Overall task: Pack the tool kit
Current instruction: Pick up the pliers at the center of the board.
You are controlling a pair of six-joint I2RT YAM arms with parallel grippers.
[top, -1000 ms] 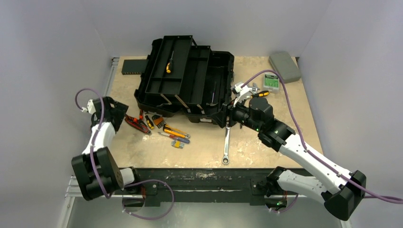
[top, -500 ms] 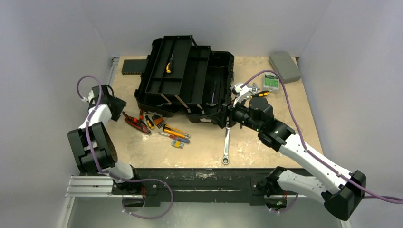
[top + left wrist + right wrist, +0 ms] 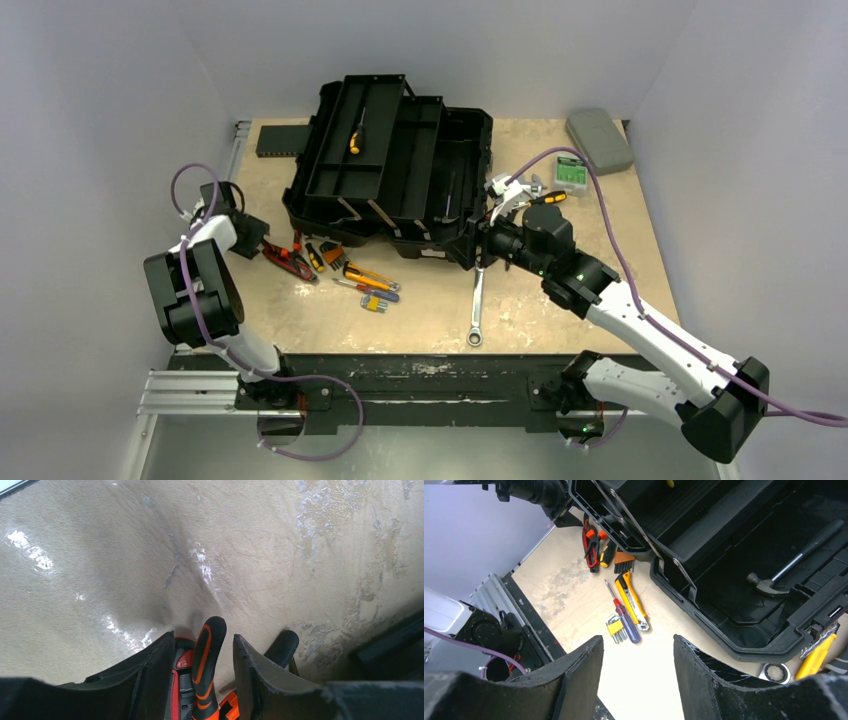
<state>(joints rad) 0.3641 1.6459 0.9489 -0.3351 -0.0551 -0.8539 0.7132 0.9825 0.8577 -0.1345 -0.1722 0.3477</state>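
Note:
The black toolbox (image 3: 400, 170) stands open at the back, its trays spread out. A screwdriver (image 3: 355, 137) lies in the top tray and a hammer (image 3: 791, 557) in the bottom. Red-and-black pliers (image 3: 285, 260) lie left of the box. My left gripper (image 3: 260, 240) is low over them, open. In the left wrist view my gripper (image 3: 201, 636) straddles a red handle and a black-and-orange one, with a gap only on the right. My right gripper (image 3: 480, 245) is open and empty at the box's front right corner, and it also shows in the right wrist view (image 3: 638, 639).
A yellow knife (image 3: 365, 275), a screwdriver (image 3: 368, 288) and hex keys (image 3: 373, 303) lie in front of the box. A ratchet wrench (image 3: 477, 305) lies near the front edge. An orange-handled tool (image 3: 548, 198), a green box (image 3: 571, 172), a grey case (image 3: 600, 140) and a flat black box (image 3: 280, 140) lie further back.
My left arm has swung its elbow back and brought its gripper down over the pliers handles. The right arm has not moved.

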